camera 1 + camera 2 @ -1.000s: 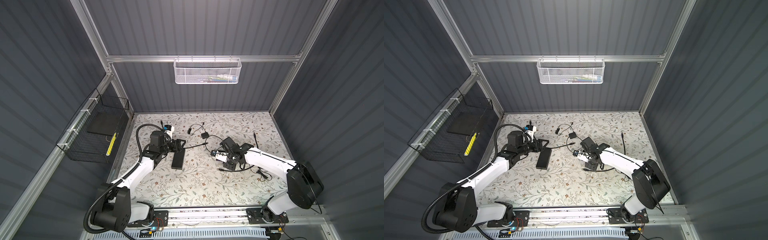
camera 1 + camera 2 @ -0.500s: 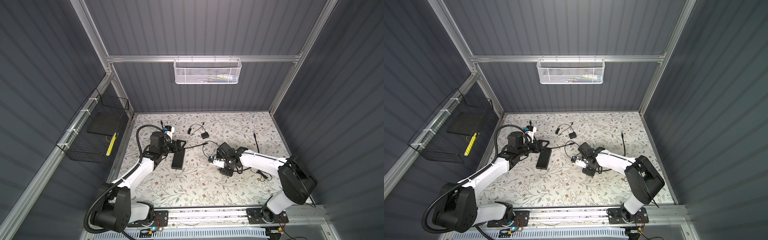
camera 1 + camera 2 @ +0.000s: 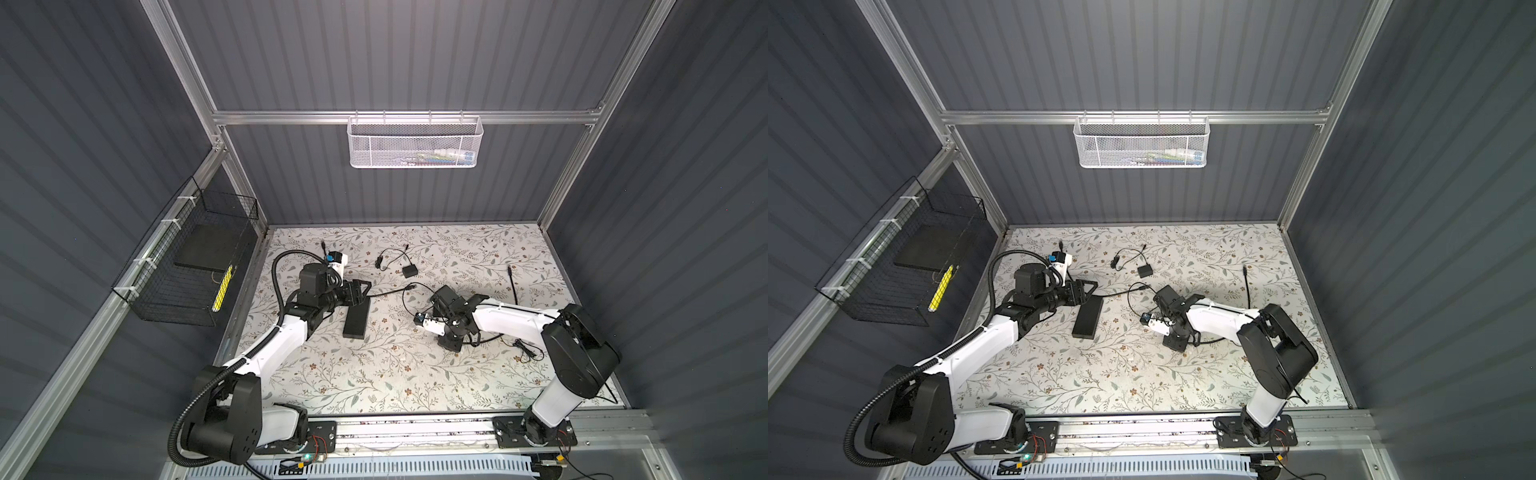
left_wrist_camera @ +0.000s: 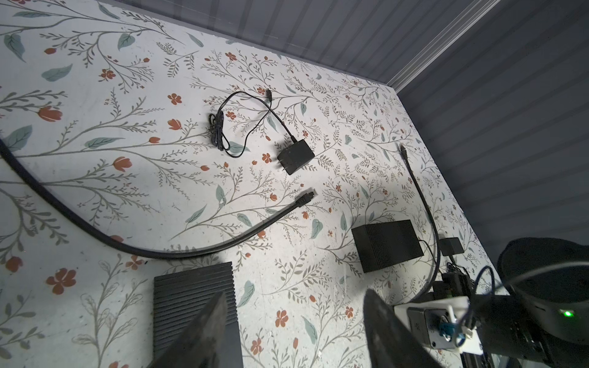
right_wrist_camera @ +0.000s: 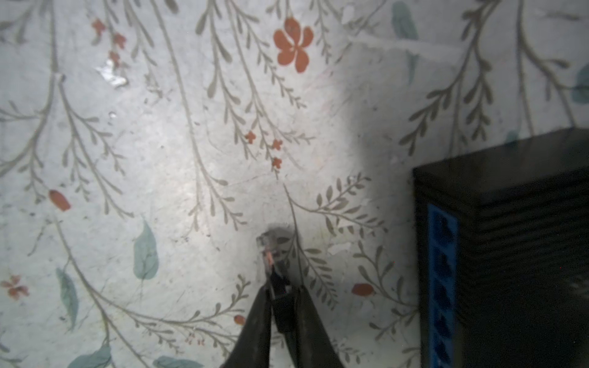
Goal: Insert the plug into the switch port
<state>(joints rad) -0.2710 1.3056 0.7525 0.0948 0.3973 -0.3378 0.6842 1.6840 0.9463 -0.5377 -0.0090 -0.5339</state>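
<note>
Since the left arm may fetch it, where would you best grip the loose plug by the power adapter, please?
I would take the loose plug by its dark boot behind the pale tip, from above, jaws across its width: it lies flat on the mat.

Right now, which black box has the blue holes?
The small chunky box beside the right gripper: one side carries a blue strip of ports. The long flat box under the left gripper and the little charger show none.

Black plug [image 5: 281, 304], blue ports [image 5: 441, 270], floral table [image 5: 159, 159]
</note>
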